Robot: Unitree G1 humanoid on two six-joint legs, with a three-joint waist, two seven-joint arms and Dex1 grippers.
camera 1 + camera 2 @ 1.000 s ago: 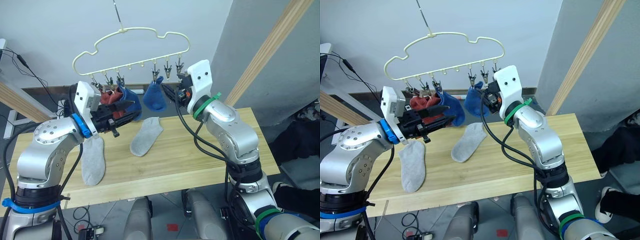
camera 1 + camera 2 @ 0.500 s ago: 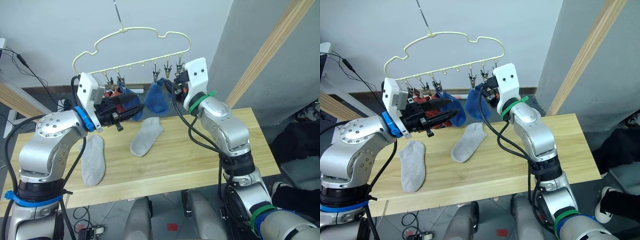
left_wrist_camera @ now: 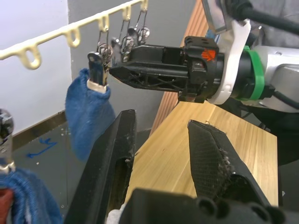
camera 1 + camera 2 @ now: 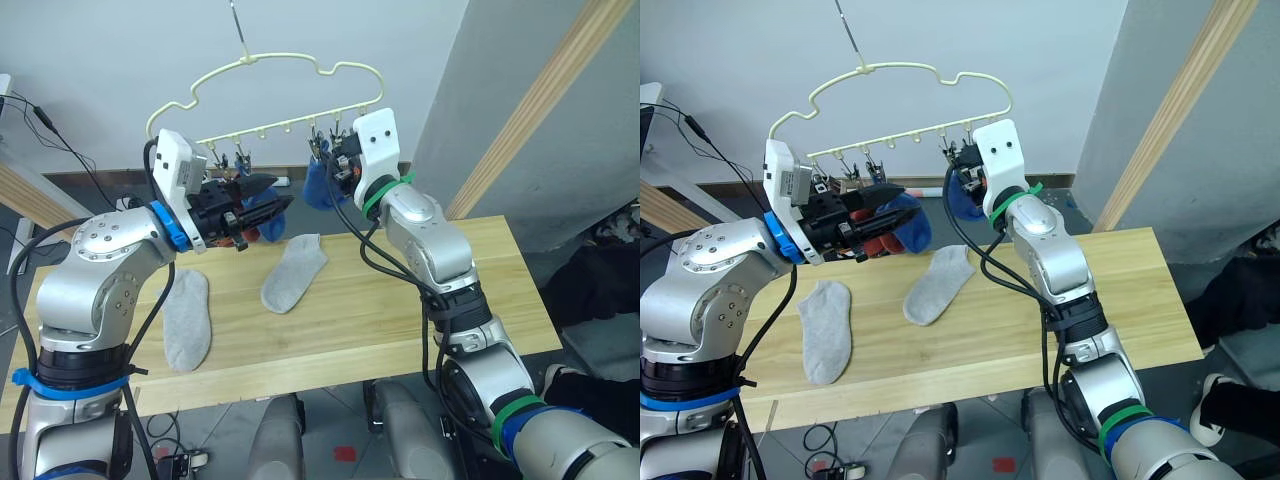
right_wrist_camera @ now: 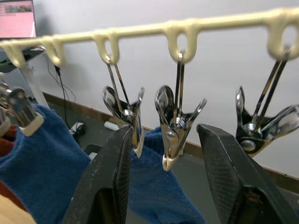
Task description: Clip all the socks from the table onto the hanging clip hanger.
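Two grey socks lie flat on the table (image 4: 400,300): one (image 4: 186,318) near the left arm, one (image 4: 294,272) mid-table. Two blue socks (image 5: 42,154) (image 3: 88,109) and a rust-red one (image 4: 873,243) hang clipped on the hanger (image 4: 270,100). The left gripper (image 3: 161,154) is open and empty beside the blue socks. The right gripper (image 5: 163,158) is open around an empty clip (image 5: 174,123).

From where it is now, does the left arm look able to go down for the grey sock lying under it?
Probably yes. The left gripper is open and holds nothing, and the grey sock lies flat on the table below that arm with nothing on it.
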